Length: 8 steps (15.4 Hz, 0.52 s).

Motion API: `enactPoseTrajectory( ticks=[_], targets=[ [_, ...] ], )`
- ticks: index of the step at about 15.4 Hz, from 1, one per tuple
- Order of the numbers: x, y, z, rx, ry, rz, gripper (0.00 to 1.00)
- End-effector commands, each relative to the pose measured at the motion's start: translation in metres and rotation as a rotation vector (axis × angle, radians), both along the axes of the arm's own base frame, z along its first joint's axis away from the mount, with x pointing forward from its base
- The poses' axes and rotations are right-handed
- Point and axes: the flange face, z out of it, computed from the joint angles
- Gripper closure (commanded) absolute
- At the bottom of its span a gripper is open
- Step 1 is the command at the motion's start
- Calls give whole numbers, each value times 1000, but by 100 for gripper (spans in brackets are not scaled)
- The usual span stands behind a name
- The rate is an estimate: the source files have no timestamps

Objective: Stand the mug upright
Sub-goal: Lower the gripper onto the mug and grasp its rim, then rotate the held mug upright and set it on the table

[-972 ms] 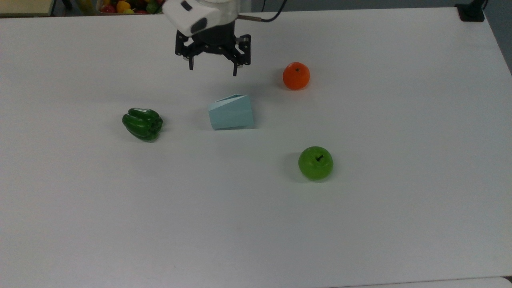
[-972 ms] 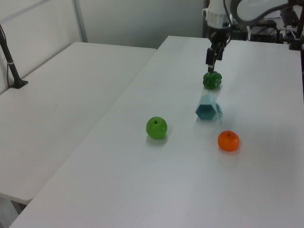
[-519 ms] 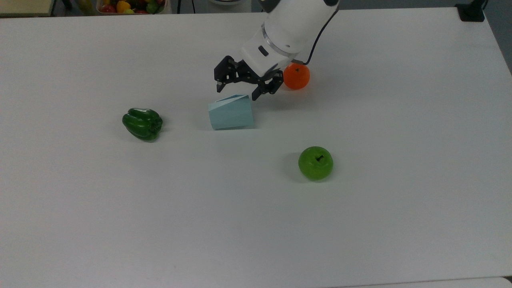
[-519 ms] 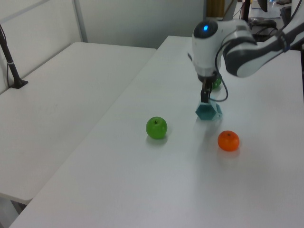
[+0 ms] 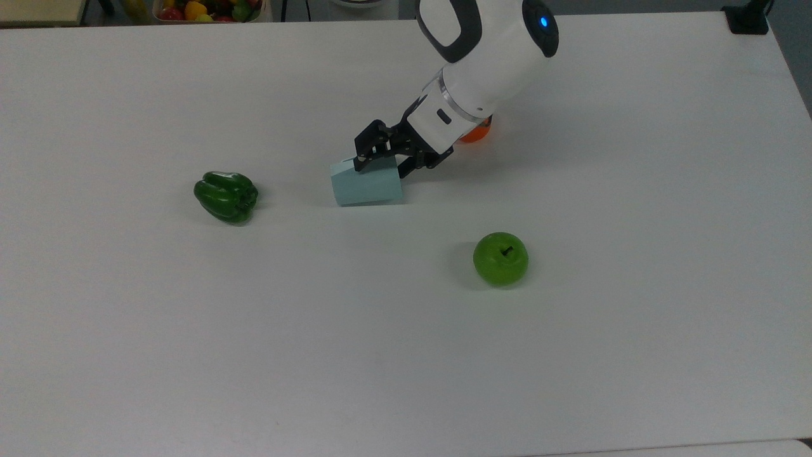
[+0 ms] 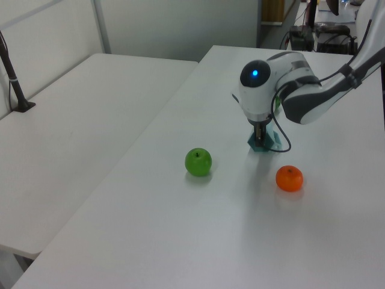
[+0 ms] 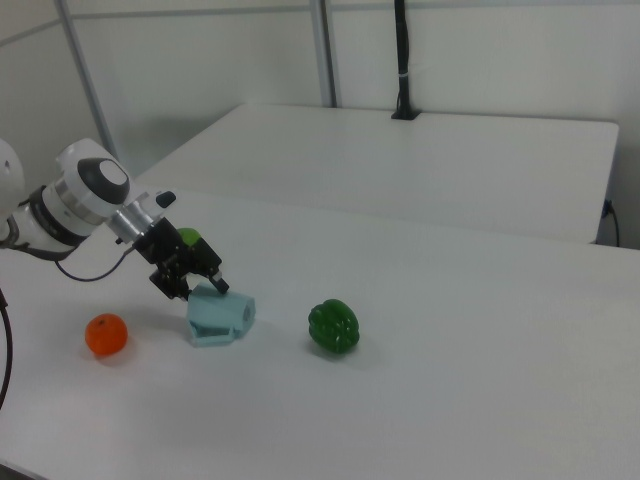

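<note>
The pale blue faceted mug (image 5: 365, 185) lies on its side near the middle of the white table (image 5: 406, 355). It also appears in the right view, as the mug (image 7: 222, 316), and in the left view, as the mug (image 6: 274, 140), half covered by the arm. My gripper (image 5: 381, 164) comes down at a slant from the top view's upper right. It is open, with one finger (image 5: 360, 161) over the mug's top facet and the other (image 5: 403, 170) at its right end. In the right view the gripper (image 7: 197, 288) sits just above the mug's upper edge.
A green bell pepper (image 5: 226, 197) lies to the top view's left of the mug, and a green apple (image 5: 500, 258) to its lower right. An orange (image 5: 476, 132) sits half hidden behind the arm. A bin of fruit (image 5: 203, 9) stands beyond the far edge.
The arm has swung from behind the mug toward the top view's right and dropped, bringing the open fingers down onto the mug's upper right end. The mug has not moved.
</note>
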Motion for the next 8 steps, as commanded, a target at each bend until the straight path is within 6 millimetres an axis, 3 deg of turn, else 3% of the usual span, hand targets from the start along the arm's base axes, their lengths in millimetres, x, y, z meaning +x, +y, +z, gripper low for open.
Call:
enactPoseTrajectory(
  ticks=[1, 3, 4, 6, 8],
  targets=[
    [-6, -3, -11, -66, -10, 58, 60],
    [-5, -4, -9, -65, -13, 57, 85],
    [-4, -4, -5, -60, -18, 54, 92],
    [-2, -8, 9, -31, -38, 29, 100],
    [6, -15, 34, 71, -73, -32, 100]
  ],
)
